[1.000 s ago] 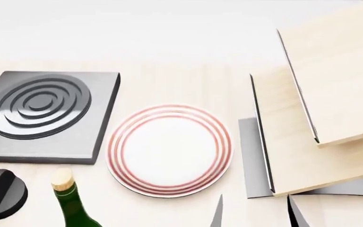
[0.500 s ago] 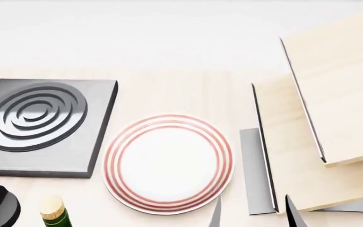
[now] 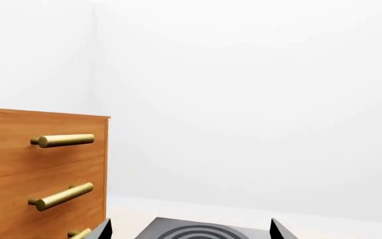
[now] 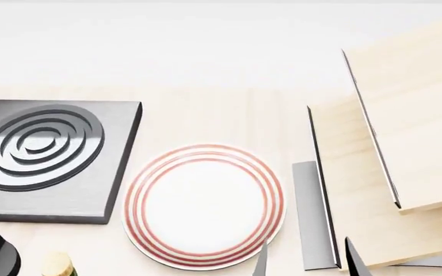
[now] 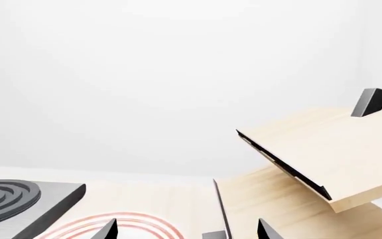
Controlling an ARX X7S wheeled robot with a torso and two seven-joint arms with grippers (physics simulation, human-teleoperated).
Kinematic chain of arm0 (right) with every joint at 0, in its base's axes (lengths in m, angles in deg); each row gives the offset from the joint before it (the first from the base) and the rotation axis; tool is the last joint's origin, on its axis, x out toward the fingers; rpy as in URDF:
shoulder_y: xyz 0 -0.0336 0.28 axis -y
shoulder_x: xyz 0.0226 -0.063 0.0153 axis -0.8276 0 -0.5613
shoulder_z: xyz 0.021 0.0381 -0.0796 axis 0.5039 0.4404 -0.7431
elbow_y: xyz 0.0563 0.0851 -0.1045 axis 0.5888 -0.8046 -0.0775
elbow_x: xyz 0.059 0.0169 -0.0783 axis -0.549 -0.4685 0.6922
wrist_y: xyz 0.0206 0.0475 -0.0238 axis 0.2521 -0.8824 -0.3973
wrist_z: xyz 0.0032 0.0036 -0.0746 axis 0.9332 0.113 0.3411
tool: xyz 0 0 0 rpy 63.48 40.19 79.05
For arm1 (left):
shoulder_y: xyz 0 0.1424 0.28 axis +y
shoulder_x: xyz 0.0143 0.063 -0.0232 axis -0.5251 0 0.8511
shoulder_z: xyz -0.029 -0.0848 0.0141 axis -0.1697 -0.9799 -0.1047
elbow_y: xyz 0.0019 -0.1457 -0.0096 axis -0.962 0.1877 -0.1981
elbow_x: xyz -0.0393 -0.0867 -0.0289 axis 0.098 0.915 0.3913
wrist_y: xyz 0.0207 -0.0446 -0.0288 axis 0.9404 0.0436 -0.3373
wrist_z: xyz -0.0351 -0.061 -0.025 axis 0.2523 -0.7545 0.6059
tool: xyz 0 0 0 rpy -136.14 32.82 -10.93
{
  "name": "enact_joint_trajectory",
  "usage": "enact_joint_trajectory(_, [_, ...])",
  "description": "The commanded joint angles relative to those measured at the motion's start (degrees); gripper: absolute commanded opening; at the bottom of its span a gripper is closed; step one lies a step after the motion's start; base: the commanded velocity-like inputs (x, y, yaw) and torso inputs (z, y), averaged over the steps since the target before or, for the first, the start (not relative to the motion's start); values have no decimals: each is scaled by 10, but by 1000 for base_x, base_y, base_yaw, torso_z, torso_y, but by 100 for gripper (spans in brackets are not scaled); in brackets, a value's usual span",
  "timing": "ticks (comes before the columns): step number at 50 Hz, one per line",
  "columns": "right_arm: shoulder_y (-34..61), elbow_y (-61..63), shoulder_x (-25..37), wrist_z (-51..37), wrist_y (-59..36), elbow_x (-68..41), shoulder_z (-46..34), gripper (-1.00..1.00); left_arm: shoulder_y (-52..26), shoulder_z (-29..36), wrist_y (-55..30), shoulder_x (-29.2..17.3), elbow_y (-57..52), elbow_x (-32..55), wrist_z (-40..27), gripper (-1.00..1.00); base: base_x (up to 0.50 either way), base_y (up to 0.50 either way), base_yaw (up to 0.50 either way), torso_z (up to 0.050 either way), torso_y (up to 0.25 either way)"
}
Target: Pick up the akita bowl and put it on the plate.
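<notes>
Head view shows the plate (image 4: 203, 206) bare, just beside the burner (image 4: 44, 158) — the akita bowl appears in no view. Right gripper (image 4: 307, 260) and left gripper (image 3: 189, 230) both hold their fingertips spread, empty — presumably ready for grasping.

A wooden drawer chest (image 3: 42, 172) stands beside the partly visible burner (image 3: 194, 232).

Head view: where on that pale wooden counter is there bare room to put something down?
Free: the strip behind the dark square burner and the red-ringed white plate, whose own face is bare too. Crowded: the right side under tilted light-wood shelf boards, and the near left corner.
</notes>
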Motion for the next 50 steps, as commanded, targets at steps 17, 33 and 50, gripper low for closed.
enact_joint_trajectory(17, [0,-6,4,-4,13,0,-8,100,0,5,0,-6,0,1,-7,100,63,0,0,0,0])
enact_joint_trajectory(33, [2,-9,6,-5,14,-7,-10,100,-2,12,5,-7,11,-2,-9,100,0,0,0,0,0])
enact_joint_trajectory(50, [3,-17,8,-7,22,-5,-15,100,-3,13,6,-11,15,2,-11,100,0,-6,0,0,0])
